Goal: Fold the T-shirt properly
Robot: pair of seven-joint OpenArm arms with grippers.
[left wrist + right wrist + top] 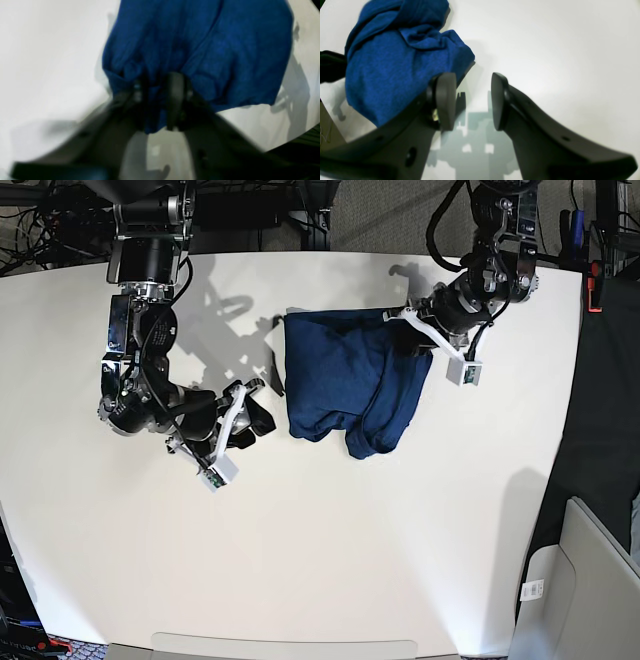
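The dark blue T-shirt (340, 375) lies bunched in the middle of the white table (400, 540). My left gripper (408, 322) is at its upper right edge. In the left wrist view this gripper (156, 100) is blurred and shut on a fold of the shirt (200, 45), with cloth bunched between the fingers. My right gripper (257, 413) is just left of the shirt's lower left edge. In the right wrist view it (472, 102) is open and empty above bare table, and the shirt (395, 67) lies beside its left finger (445, 100).
The table's back edge runs near both arm bases, with cables (40, 220) behind it. The right table edge (570, 430) borders dark floor, where a grey box (590, 580) stands at the lower right.
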